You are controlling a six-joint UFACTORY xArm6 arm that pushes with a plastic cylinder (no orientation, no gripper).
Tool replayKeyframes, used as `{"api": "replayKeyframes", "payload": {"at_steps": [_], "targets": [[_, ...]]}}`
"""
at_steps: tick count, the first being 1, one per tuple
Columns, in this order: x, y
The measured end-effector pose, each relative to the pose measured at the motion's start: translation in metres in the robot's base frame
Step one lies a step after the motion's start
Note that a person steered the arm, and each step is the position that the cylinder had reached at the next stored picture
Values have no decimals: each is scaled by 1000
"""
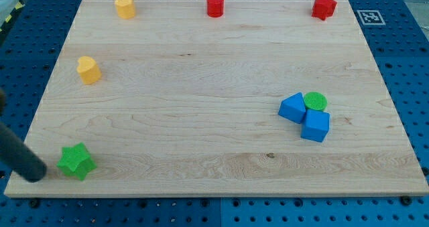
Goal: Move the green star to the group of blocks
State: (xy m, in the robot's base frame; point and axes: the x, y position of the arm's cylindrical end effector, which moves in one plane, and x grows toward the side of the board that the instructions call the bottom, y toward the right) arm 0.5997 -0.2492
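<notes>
The green star lies near the board's bottom left corner. My tip is just to the star's left, a small gap away, with the dark rod running up and off the view's left edge. The group of blocks sits at the right middle: a blue triangle-like block, a green cylinder and a blue cube, all touching or nearly touching.
A yellow block, a red cylinder and a red block stand along the top edge. Another yellow block stands at the left. The wooden board lies on a blue pegboard table.
</notes>
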Motion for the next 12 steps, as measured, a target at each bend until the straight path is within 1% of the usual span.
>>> {"api": "replayKeyframes", "payload": {"at_steps": [1,2,3,4,8,9,10,11,12], "targets": [[0,46],[-1,80],[-6,94],[-19,98],[-97,96],[-106,100],[-102,114],[-76,137],[-70,169]]}}
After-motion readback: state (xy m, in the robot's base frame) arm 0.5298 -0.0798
